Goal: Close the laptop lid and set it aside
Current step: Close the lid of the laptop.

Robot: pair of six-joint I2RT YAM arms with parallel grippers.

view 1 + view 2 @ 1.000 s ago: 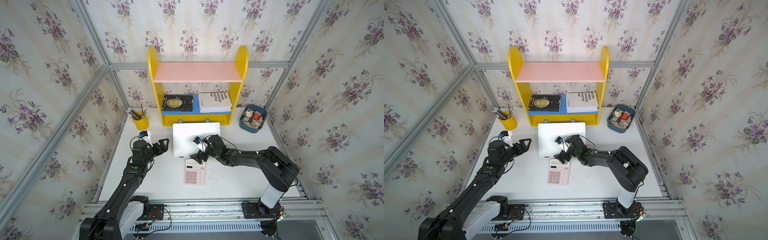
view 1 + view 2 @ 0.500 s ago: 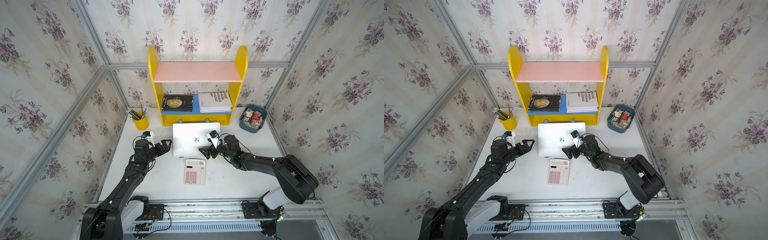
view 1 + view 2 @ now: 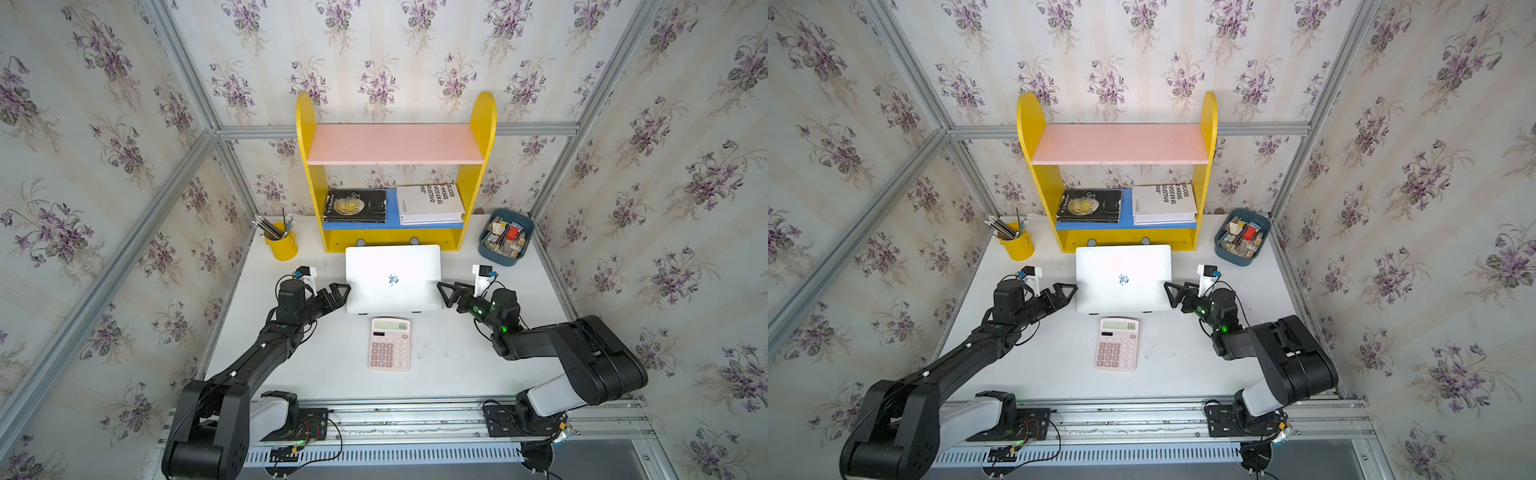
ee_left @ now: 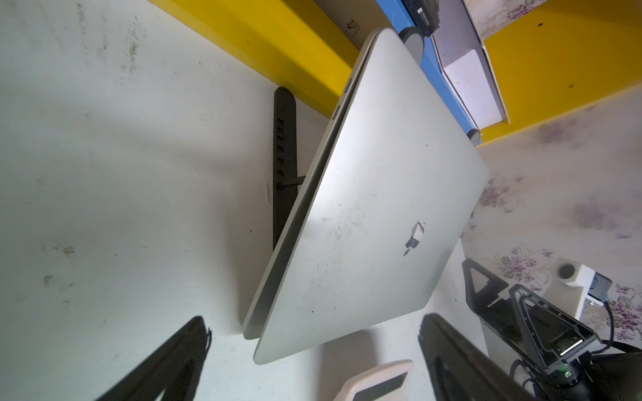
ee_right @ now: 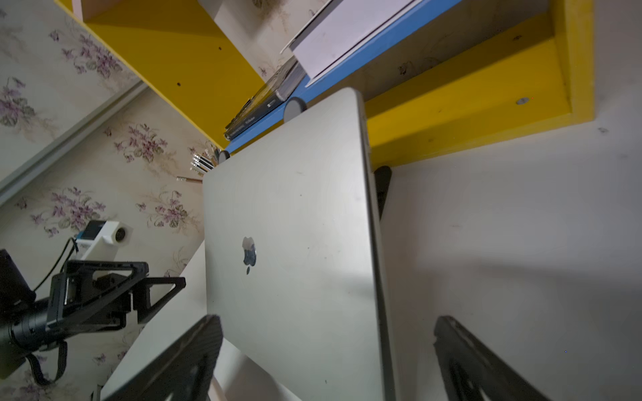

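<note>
laptop: lid down, propped on black stand, tabletop centre, 12 o'clock of calculator | left claw: released, at 9 o'clock edge | right claw: released, at 3 o'clock edge

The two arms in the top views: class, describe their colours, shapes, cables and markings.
Both arms are black with pale grey base links on a metal rail. Each tool, left and right, has triangular open-frame black fingers, a white camera block behind, loose black cables; green lights glow on the right wrist.
</note>
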